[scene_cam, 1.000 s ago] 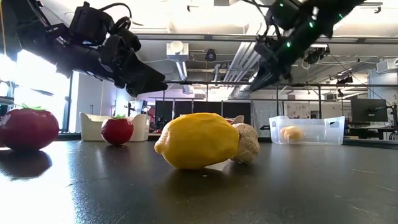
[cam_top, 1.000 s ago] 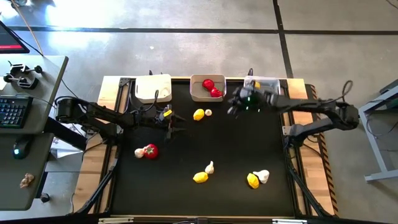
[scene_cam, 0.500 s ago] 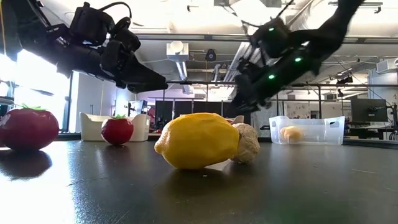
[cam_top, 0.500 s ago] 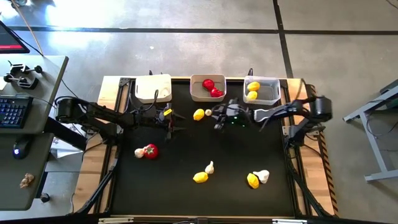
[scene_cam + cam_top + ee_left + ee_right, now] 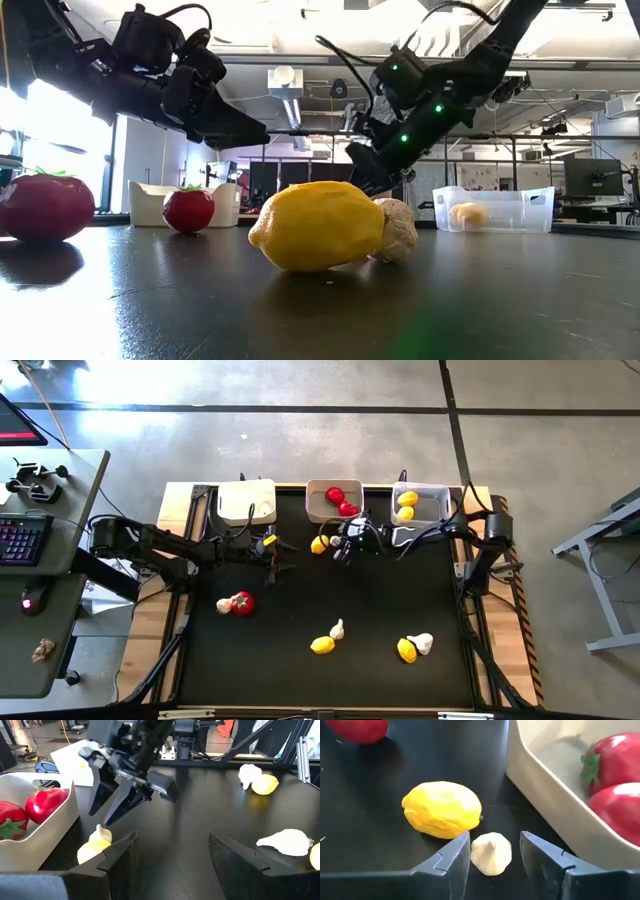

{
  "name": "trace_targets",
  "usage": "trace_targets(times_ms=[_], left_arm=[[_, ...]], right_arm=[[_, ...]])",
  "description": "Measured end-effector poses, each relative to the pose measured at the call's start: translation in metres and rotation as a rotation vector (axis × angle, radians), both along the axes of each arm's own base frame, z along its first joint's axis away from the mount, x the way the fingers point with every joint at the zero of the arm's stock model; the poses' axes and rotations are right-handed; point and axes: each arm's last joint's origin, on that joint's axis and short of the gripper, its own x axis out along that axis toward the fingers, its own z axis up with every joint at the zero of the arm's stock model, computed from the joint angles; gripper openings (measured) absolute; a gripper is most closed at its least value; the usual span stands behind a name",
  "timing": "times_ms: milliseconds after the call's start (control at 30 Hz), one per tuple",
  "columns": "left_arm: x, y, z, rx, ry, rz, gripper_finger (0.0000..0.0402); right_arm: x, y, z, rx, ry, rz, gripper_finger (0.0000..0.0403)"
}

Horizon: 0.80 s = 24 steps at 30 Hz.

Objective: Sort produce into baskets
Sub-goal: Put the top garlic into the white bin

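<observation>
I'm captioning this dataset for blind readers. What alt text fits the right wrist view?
The right tool, open, straddles a small white garlic bulb on the black table, a yellow lemon just beyond it. Nearby stands a greyish-white basket holding two red tomatoes.

Right gripper (image 5: 107,810) open above garlic bulb (image 5: 101,833) and lemon (image 5: 90,852), beside basket (image 5: 55,832) holding tomatoes (image 5: 45,804).

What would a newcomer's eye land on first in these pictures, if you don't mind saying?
Likely the right gripper, open and straddling a small garlic bulb beside a lemon, just in front of the middle basket holding two tomatoes. Then the left gripper, open, above the mat left of that pair.
</observation>
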Motion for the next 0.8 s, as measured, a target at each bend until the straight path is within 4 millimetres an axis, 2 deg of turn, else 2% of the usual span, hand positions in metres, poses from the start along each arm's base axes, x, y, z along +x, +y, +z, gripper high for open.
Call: trace_targets(times_ms=[333,433,667,800], left_arm=[[-0.002,0.01,0.0,0.014,0.002,0.039,0.0225],[-0.002,0.011,-0.001,-0.014,0.005,0.05,0.0225],[-0.002,0.011,0.001,0.024,-0.007,0.041,0.0225],[-0.002,0.011,0.0,0.004,-0.005,0.046,0.0225]], right_arm=[[0.0,-0.007,-0.006,0.056,-0.008,0.04,0.0134],[0.0,-0.007,-0.006,0.058,-0.01,0.041,0.0107],[0.001,-0.008,-0.014,0.07,0.01,0.084,0.0014],[0.002,-0.006,-0.014,0.055,0.018,0.107,0.0005]])
